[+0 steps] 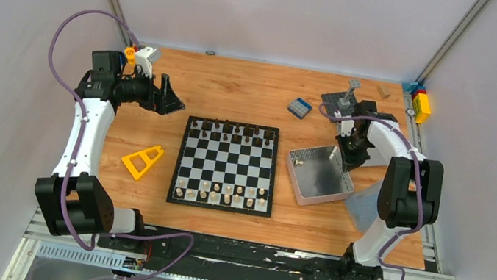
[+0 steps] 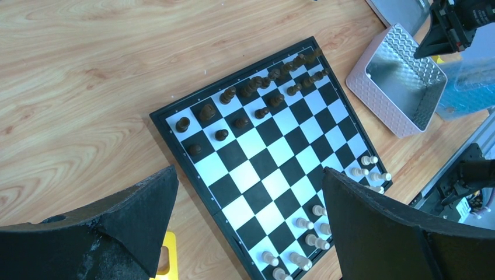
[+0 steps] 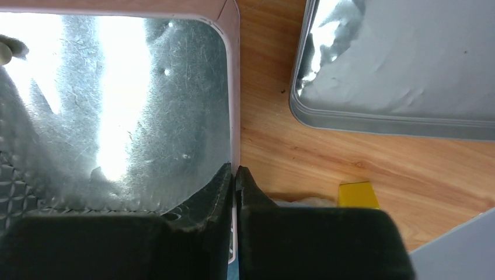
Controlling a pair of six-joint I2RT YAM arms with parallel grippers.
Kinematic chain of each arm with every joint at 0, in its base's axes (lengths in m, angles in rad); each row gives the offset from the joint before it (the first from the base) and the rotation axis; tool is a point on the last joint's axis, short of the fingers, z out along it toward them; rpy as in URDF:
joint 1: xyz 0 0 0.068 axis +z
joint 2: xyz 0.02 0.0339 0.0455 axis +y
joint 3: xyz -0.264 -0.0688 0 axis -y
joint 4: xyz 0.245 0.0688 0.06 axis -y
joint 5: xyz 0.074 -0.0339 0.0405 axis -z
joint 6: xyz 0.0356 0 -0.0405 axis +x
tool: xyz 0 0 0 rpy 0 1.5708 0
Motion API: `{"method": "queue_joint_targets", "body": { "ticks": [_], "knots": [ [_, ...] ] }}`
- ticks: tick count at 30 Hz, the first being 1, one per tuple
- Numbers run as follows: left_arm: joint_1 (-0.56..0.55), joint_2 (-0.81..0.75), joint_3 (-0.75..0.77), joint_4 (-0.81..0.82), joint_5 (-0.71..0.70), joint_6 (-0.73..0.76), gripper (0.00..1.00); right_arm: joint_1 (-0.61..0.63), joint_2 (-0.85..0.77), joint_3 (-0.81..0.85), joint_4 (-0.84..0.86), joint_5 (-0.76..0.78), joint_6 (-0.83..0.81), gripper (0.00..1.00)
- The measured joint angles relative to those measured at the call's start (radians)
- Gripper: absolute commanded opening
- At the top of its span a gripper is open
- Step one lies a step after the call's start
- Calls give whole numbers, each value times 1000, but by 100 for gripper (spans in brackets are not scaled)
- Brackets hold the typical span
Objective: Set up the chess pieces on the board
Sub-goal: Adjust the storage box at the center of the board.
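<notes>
right gripper (image 3: 234, 172) pinched on the far right wall of the tin (image 1: 319, 180), lone pale piece (image 1: 300, 160) inside, left gripper (image 2: 251, 230) spread wide, holding nothing, above the bench (image 1: 238, 86) far left of the board (image 1: 225, 166), dark chess pieces (image 1: 237, 130) on far rows, pale chess pieces (image 1: 226, 199) on near rows

Black-and-white checks on the board (image 1: 226, 163), cream pieces (image 2: 369, 159) and dark brown pieces (image 2: 206, 112), silver diamond-embossed tin (image 2: 403, 76), blue brick (image 1: 300, 108), orange-brown wood-grain table (image 1: 238, 86).
</notes>
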Motion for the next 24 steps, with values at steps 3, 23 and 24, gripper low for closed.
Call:
{"method": "queue_joint_targets", "body": {
  "ticks": [3,23,24],
  "knots": [
    [0,0,0,0,2,0,100,0,-3,-18,10,4,41,14],
    [0,0,-7,4,-5,1,100,47,-237,-46,90,-142,-76,39],
    [0,0,-7,4,-7,1,100,64,-241,-46,95,-164,-98,39]
  ]
}}
